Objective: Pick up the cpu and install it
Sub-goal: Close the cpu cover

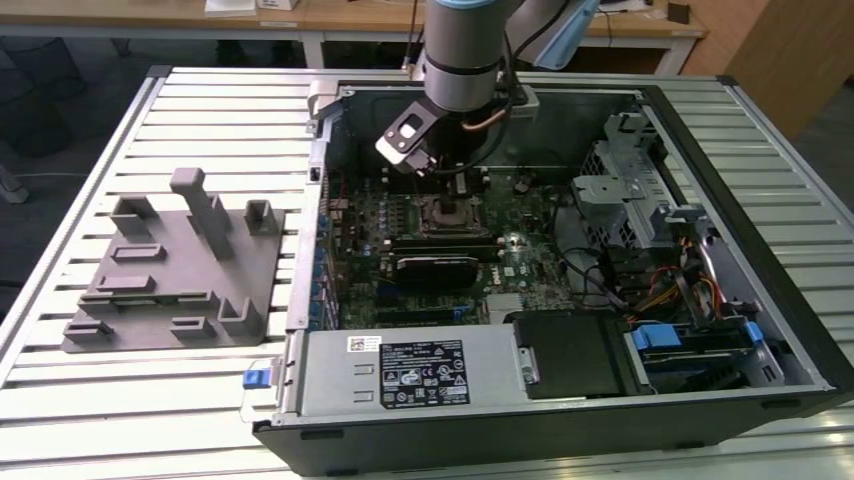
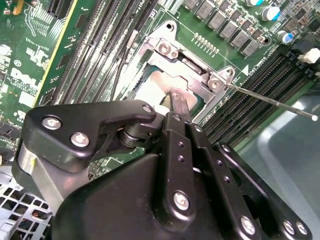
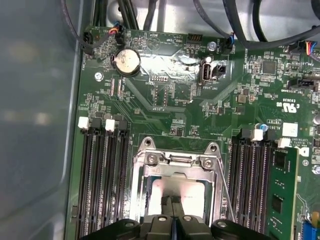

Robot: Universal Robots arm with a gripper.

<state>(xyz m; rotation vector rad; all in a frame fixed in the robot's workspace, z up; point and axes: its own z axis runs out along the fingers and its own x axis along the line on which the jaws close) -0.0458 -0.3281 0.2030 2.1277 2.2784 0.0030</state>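
The cpu (image 3: 186,189), a silvery-white square, lies flat inside the metal-framed socket (image 3: 173,161) on the green motherboard. In the second wrist view the cpu (image 2: 151,86) sits under the same frame (image 2: 167,47). My gripper (image 3: 172,202) hangs directly over it with its two black fingers pressed together, nothing between them. The fingertips (image 2: 178,101) are at the chip's top face; whether they touch it I cannot tell. In the exterior view the gripper (image 1: 447,188) stands just above the socket (image 1: 449,213) inside the open computer case.
The socket's thin metal lever (image 2: 270,102) sticks out sideways, free of its latch. Memory slots (image 3: 100,175) flank the socket on both sides. A grey plastic fixture (image 1: 174,270) with upright blocks lies on the slatted table at the exterior view's left. The case walls (image 1: 314,180) ring the board.
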